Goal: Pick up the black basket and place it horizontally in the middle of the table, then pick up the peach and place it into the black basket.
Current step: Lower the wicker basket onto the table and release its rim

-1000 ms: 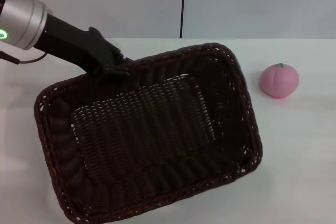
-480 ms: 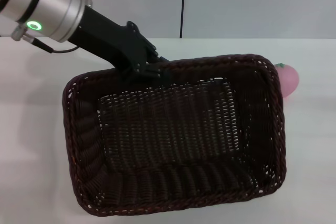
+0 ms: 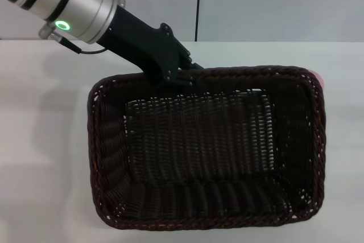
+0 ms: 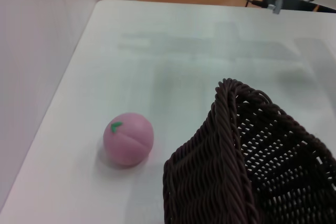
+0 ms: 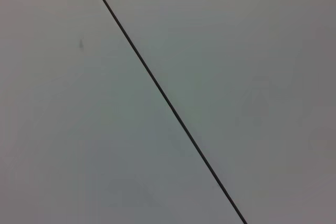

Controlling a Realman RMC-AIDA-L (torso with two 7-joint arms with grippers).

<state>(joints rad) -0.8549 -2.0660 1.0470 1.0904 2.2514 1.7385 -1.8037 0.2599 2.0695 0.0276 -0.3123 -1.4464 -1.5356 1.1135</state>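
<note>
one long axis of the black basket lay level across the table. the left gripper pinched its far rim; the peach sat just beside its right end.

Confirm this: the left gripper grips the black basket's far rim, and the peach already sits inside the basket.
Not quite. The left gripper does grip the far rim of the black basket, but the peach is not inside it. The left wrist view shows the peach on the table just outside the basket's corner; the head view shows only a pink sliver past the rim.
</note>
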